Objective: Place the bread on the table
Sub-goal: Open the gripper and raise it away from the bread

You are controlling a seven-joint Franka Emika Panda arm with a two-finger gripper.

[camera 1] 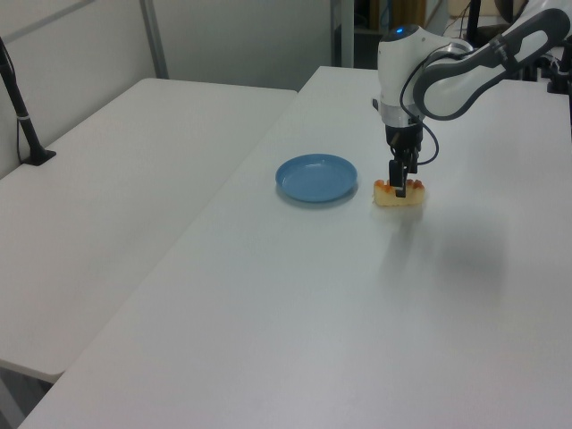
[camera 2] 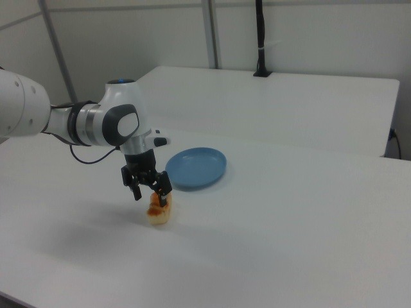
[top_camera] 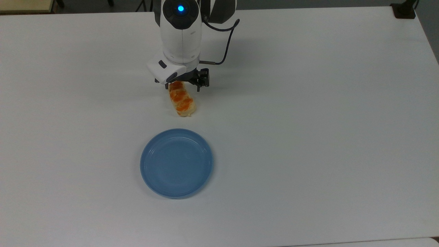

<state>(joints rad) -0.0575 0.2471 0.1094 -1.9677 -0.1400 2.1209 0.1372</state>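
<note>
The bread (top_camera: 181, 102), a small tan bun with orange glazed patches, lies flat on the white table (top_camera: 308, 137), a short way beyond the blue plate in the top view. My gripper (top_camera: 181, 84) stands open right over the bun's far end, one finger on each side and neither pressing it. In the left view the bread (camera 1: 399, 193) rests on the table (camera 1: 357, 313) under the gripper (camera 1: 398, 183). The right view shows the bread (camera 2: 158, 209) just below the spread fingers of the gripper (camera 2: 149, 188).
An empty round blue plate (top_camera: 176, 163) sits on the table nearer the top view's bottom edge, also seen as the plate (camera 1: 315, 177) in the left view and the plate (camera 2: 196, 168) in the right view. A second white table (camera 1: 116, 179) adjoins on the left view's left.
</note>
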